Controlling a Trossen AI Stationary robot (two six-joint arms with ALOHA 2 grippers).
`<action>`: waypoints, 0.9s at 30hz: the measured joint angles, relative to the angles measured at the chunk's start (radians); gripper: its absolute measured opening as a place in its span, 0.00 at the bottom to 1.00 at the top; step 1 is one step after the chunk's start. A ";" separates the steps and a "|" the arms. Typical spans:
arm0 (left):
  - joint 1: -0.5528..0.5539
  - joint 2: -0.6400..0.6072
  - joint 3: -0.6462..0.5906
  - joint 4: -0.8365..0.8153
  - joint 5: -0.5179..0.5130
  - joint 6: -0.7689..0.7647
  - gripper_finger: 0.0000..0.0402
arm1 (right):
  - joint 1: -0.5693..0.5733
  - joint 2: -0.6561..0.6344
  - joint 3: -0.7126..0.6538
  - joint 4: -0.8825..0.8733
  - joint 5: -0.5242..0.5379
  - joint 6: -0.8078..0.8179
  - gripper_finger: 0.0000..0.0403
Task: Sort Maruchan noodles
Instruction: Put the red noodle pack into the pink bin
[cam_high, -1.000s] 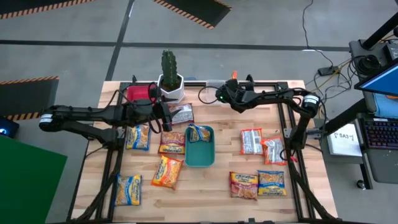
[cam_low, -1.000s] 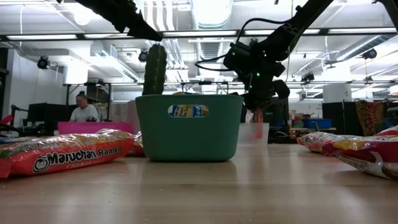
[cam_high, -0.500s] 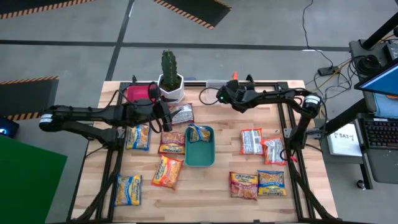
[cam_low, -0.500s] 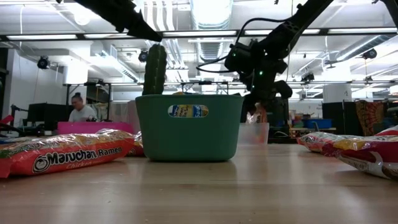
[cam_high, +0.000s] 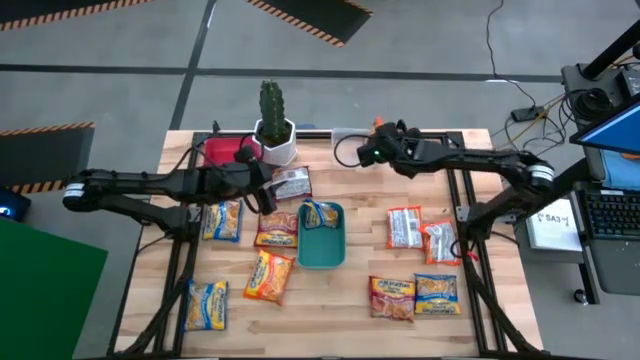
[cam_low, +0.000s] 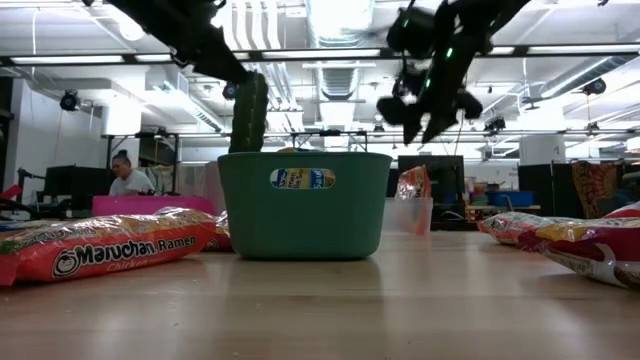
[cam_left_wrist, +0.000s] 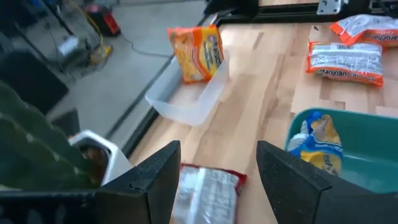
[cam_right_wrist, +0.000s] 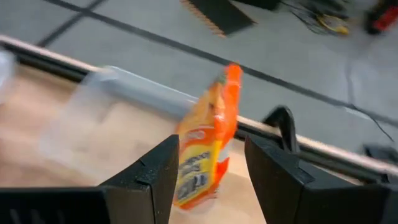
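So far, from above, we see one yellow-blue packet in the green tray and roughly ten noodle packets loose on the table. Through the wrist views, an orange packet stands in the clear tray; our right gripper hangs above it parted and empty, and our left gripper hovers open over a white-red packet.

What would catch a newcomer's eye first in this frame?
The orange ramen packet standing on end in the clear tray at the table's back edge, with the right claw open above it. Then the teal tray mid-table holding one yellow-blue packet, and the cactus behind.
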 joint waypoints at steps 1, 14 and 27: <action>0.000 0.000 0.002 -0.017 0.000 -0.032 0.48 | 0.011 -0.024 -0.001 0.001 -0.026 -0.031 0.43; 0.000 0.138 0.158 -0.716 0.064 -0.670 0.48 | 0.161 -0.177 -0.006 0.007 -0.104 -0.242 0.41; -0.017 0.305 0.060 -0.939 0.273 -0.917 0.48 | 0.178 -0.176 -0.064 0.050 -0.104 -0.316 0.39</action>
